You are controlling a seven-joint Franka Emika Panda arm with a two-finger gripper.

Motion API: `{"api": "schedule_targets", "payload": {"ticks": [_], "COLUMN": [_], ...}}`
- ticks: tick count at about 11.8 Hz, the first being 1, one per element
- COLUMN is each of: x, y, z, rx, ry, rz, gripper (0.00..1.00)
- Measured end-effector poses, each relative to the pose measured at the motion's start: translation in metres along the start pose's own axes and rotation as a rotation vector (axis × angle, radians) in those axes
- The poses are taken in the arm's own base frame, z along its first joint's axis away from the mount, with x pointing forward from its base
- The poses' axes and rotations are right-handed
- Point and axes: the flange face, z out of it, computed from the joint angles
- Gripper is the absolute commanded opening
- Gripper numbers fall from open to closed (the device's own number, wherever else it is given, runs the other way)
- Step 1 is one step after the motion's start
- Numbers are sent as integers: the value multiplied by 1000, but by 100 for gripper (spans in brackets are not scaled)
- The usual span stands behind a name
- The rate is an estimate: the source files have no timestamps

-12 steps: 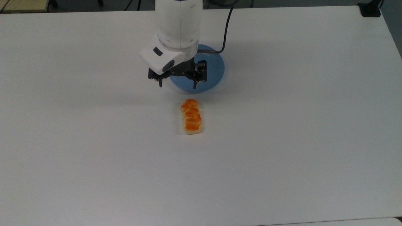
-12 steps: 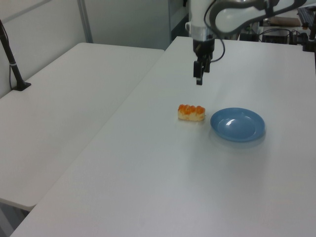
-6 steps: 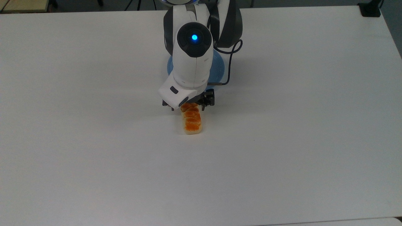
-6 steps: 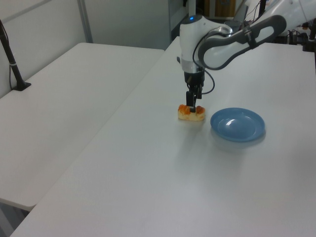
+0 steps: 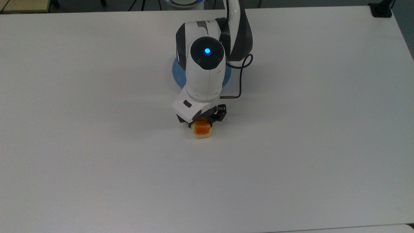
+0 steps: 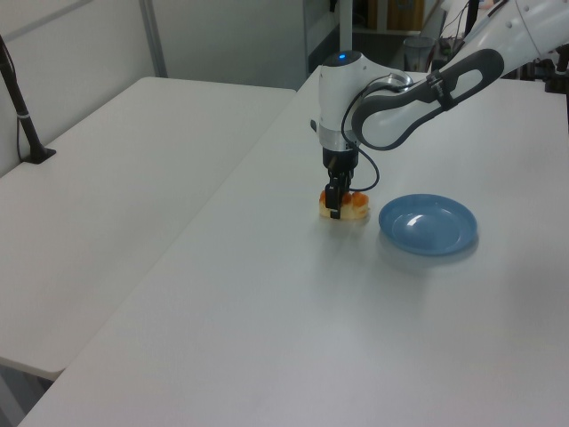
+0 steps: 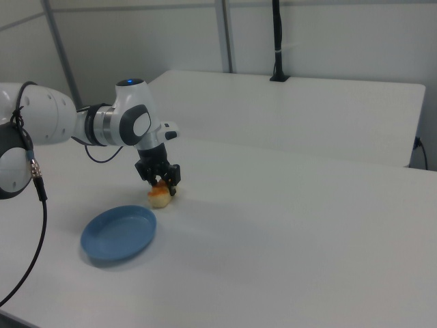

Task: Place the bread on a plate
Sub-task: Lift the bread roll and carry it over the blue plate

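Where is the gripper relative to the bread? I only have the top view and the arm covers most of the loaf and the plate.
Observer: In the left view the gripper is down at the small loaf with the orange-brown glazed top. Most of the loaf shows on the left view's right of it.
Operator: Loaf lifted?
Observer: No. In the right view it looks to sit flat on the white table.
Operator: Plate free?
Observer: Yes. The round light-blue plate is empty, and a strip of bare table separates it from the loaf.
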Motion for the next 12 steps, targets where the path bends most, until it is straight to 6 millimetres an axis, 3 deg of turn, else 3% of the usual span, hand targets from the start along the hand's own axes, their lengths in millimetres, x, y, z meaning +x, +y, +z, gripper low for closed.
{"api": "schedule_targets", "payload": {"ticks": [3, 5, 7, 8, 10, 12], "x": [5, -1, -33, -60, -105, -134], "y": [0, 3, 4, 5, 4, -8], "z": [-14, -45, -73, -82, -81, -68], "rx": [2, 2, 1, -1, -5, 2], "ry": [28, 51, 37, 18, -26, -9], "rz": [3, 5, 2, -2, -11, 8], "gripper": [41, 41, 41, 41, 41, 41]}}
